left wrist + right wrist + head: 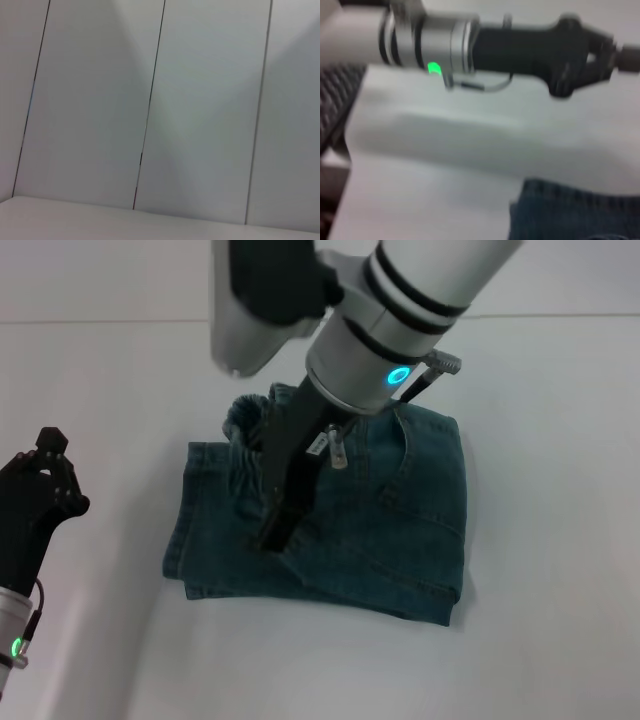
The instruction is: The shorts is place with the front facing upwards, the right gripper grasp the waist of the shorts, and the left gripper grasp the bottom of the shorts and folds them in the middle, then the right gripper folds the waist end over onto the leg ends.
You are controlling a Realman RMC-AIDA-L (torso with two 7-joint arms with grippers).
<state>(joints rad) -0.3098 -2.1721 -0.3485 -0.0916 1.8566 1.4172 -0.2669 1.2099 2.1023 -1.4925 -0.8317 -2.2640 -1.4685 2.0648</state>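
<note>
White table (560, 660) under folded denim shorts (400, 540) at frame center. Right gripper (278, 530) above the cloth mid-frame, arm hiding the waist (245, 420) partly; fingers open, pinch on fabric unclear. Left gripper (45, 475) parked at left edge, off the shorts; fingers: shut. Left wrist view only wall panels (210, 110). Right wrist view catches left gripper (580, 52) blurred above a denim edge (570, 210).

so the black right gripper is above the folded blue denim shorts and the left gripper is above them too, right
Not quite: the black left gripper is off the folded blue denim shorts, out over the white table, as the head view shows. The black right gripper is above them.
</note>
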